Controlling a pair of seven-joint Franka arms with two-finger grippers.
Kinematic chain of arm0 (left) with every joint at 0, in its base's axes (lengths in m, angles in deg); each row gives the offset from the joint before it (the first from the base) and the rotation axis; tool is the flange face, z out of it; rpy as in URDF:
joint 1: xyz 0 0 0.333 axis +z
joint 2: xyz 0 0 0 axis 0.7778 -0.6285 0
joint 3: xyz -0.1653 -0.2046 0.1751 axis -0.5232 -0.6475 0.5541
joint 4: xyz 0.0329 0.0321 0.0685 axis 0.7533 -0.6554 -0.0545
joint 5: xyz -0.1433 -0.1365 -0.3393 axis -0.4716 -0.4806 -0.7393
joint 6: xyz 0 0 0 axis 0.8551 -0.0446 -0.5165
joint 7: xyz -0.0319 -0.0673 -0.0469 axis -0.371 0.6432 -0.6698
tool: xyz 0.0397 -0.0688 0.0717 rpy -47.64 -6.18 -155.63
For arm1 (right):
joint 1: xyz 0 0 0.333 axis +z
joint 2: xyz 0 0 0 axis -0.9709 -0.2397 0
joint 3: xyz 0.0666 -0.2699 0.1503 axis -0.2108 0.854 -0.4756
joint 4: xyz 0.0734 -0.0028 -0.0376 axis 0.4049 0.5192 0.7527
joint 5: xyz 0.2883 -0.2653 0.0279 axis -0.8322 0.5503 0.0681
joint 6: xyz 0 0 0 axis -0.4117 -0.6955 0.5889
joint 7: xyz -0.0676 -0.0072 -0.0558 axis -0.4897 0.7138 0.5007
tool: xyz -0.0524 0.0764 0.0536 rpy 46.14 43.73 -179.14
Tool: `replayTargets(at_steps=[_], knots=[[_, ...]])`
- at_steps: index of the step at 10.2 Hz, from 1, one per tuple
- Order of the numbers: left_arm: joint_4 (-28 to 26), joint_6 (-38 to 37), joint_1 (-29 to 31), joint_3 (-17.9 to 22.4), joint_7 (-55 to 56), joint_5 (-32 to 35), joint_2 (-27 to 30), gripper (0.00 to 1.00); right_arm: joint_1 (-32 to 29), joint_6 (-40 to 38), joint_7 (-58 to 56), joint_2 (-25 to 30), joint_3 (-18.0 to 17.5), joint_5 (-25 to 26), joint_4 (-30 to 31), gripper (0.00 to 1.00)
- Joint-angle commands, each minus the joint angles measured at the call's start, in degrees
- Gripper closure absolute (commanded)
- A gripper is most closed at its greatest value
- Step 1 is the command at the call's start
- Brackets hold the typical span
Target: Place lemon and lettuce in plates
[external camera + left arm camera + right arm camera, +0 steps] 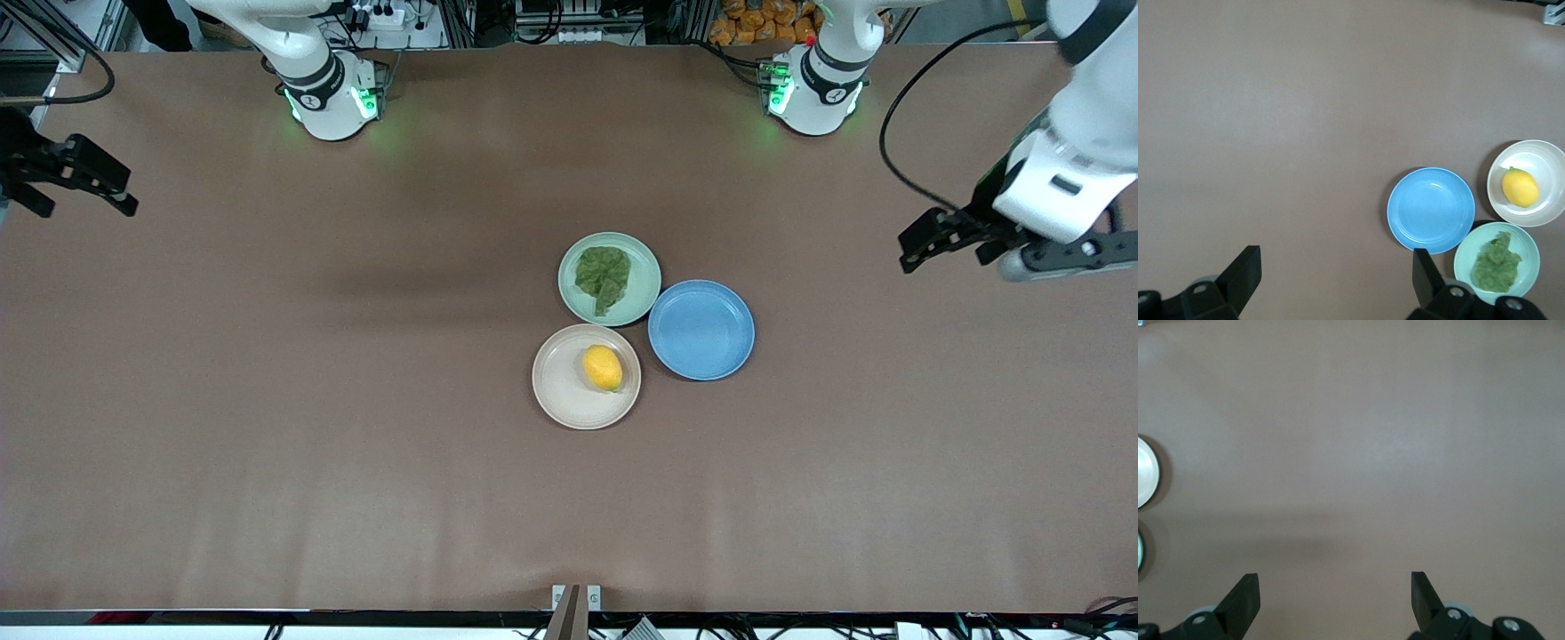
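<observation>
The right gripper (pixel 76 182) hangs over the bare counter (pixel 267 400) at the right arm's end, its fingers (pixel 1245 600) spread wide with nothing between them. Near the middle, the lemon (pixel 603 367) lies in the cream plate (pixel 560 391) — the lettuce (pixel 604 276) lies flat in the mint green plate (pixel 645 276), farther from the front camera. A blue plate (pixel 701 330) sits just beside both. The left gripper (pixel 947 238) is moving over the left arm's end, fingers (pixel 1425 273) wide apart and holding nothing.
</observation>
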Motion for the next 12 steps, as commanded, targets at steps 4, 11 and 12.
replayTargets(at_steps=[4,11,12], knots=[[8.3,-9.6,-0.2,-0.2,-7.8,1.5,-0.7,0.0,-0.1,-0.5,-1.0,-3.3,-0.4,1.0,-3.0,0.0],[9.8,-11.2,-0.7,-0.5,-8.1,3.9,-0.6,0.0,-0.1,2.7,-0.8,-5.5,-0.4,0.5,-3.3,0.0],[9.8,-11.2,-0.7,-0.6,-8.1,3.5,-0.6,0.0,-0.3,2.8,-0.8,-5.5,-0.4,0.5,-3.3,0.0]])
